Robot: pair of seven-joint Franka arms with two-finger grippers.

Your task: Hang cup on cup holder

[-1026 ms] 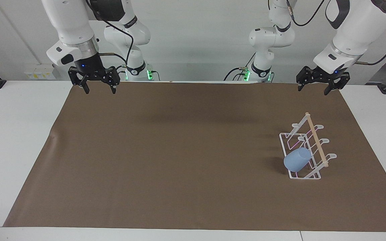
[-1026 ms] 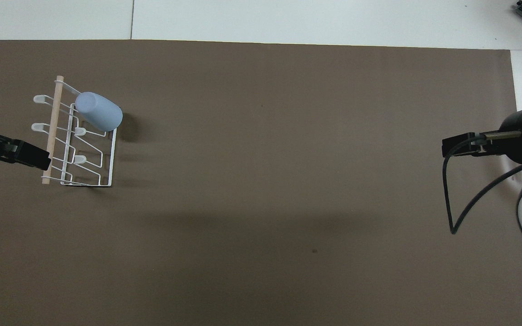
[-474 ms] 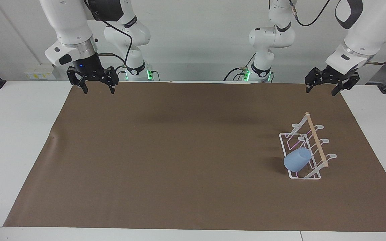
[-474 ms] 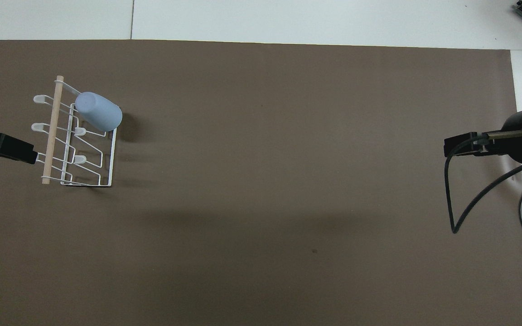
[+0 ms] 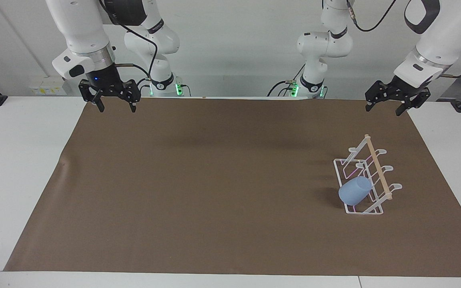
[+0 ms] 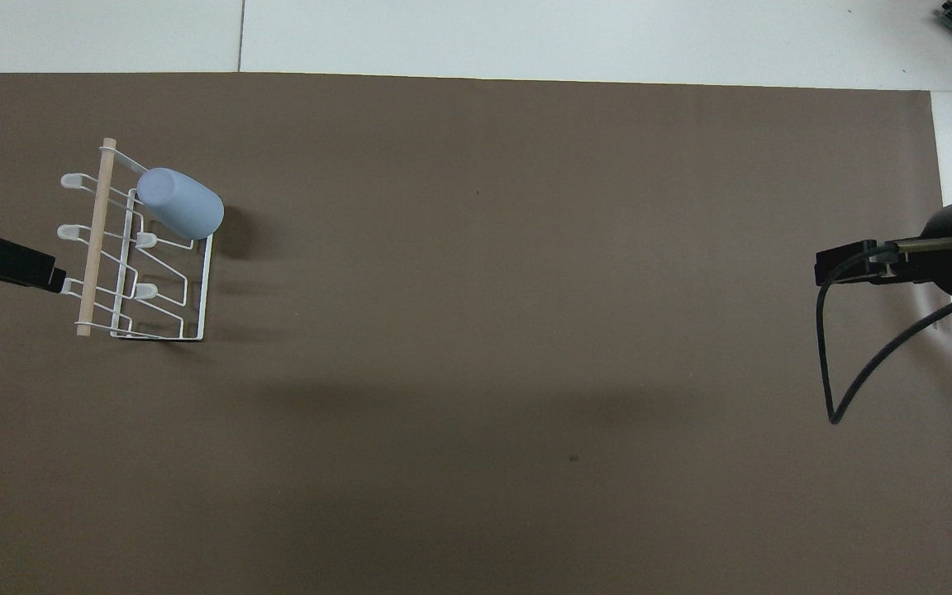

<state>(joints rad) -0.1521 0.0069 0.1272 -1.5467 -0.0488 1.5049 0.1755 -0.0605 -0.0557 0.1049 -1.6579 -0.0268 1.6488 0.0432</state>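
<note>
The light-blue cup point(image 5: 354, 191) hangs mouth-down and tilted on a slanted prong of the white wire cup holder point(image 5: 379, 172), at the end of the rack farthest from the robots. Both also show in the overhead view, the cup point(image 6: 180, 202) and the cup holder point(image 6: 97, 231). My left gripper point(image 5: 384, 109) is open and empty, up in the air over the mat's edge nearer the robots than the rack. Its tip shows in the overhead view point(image 6: 30, 268) beside the dowel. My right gripper point(image 5: 117, 108) is open and empty, and waits over the mat's corner at the right arm's end.
A brown mat point(image 5: 214, 180) covers the white table point(image 5: 22, 160). It has a small crease point(image 5: 64, 164) at the right arm's end. The right arm's cable point(image 6: 848, 372) hangs over the mat.
My left gripper has drawn away from the rack toward the left arm's end of the table. My right gripper has barely moved. The cup and the rack have not moved.
</note>
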